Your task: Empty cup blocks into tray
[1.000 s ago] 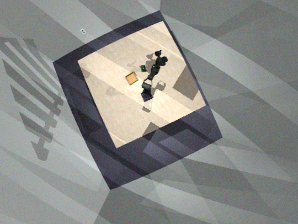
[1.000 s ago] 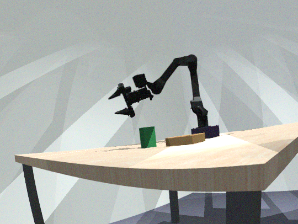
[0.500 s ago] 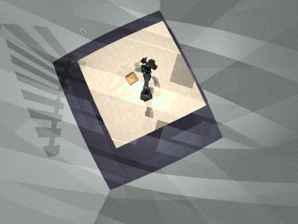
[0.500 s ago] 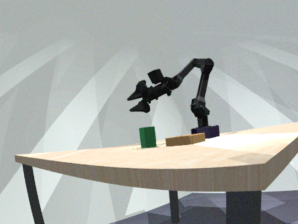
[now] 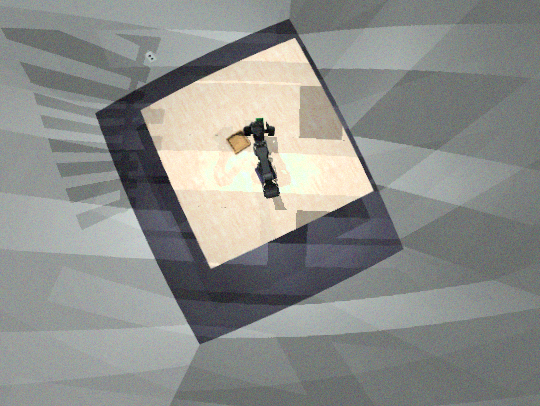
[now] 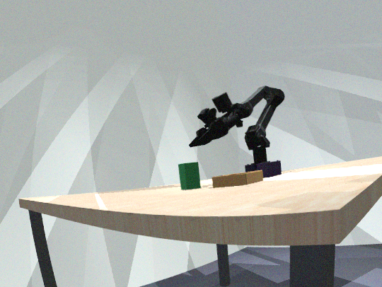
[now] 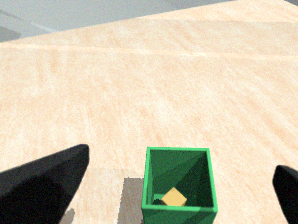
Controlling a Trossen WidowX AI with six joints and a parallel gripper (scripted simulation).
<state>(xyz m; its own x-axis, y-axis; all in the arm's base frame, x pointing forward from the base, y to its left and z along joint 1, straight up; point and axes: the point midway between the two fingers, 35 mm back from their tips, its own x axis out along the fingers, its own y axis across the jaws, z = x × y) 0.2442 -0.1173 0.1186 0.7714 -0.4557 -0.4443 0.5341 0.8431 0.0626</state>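
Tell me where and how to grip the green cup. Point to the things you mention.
Grip the green cup [image 5: 259, 120] [image 6: 189, 176] [image 7: 179, 216] by two opposite side walls, probably below the rim, coming from the arm's side and angled down. It stands upright with flat, straight walls, and the open gripper [image 5: 259, 131] [image 6: 192, 144] [image 7: 178, 162] already has a fingertip off either side in the wrist view.
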